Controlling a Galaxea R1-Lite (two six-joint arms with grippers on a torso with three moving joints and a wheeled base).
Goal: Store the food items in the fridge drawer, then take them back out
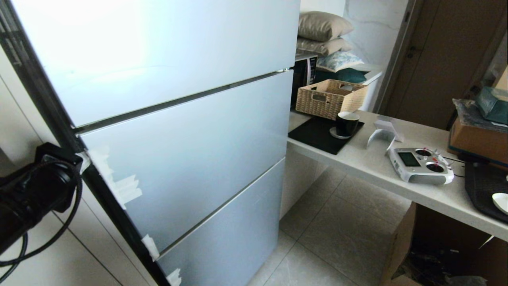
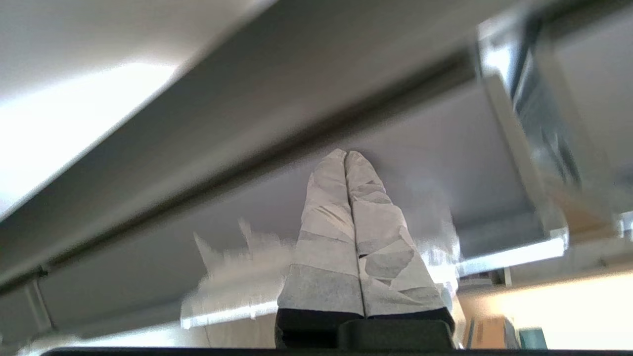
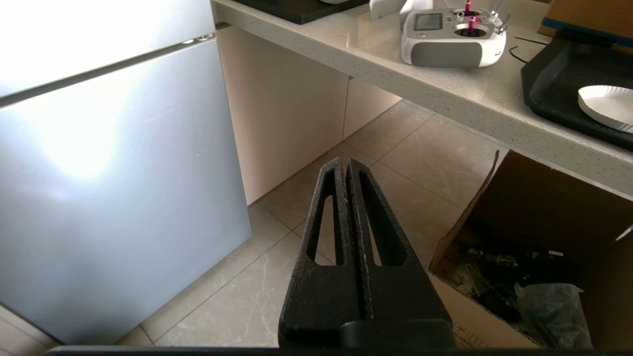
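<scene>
Three pale blue-grey fridge (image 1: 178, 131) fronts, all shut, fill the head view; fridge drawer and food items hidden from sight. Left arm (image 1: 31, 194), black and cabled, pressed close to the fridge's taped left edge, its pincer partly in this view. Off to the right, well apart from that arm: table (image 1: 397, 174) bearing a wicker basket (image 1: 329, 97), a dark cup (image 1: 346, 123) and a white remote controller (image 1: 420, 165).

Left wrist view: left pincer (image 2: 346, 154), fingers (image 2: 324, 232) wrapped in white tape and pressed together, gripping nothing, tips pointing at a grey fridge panel just beyond a dark seam.

Right wrist view: right pincer (image 3: 344, 163), black, pressed together, empty, hanging over the tiled floor (image 3: 395, 163). Beside it an open cardboard box (image 3: 534, 247); beyond the tips the table with the controller (image 3: 452, 37) and a black tray (image 3: 559, 79) holding a paper plate (image 3: 608, 104).
</scene>
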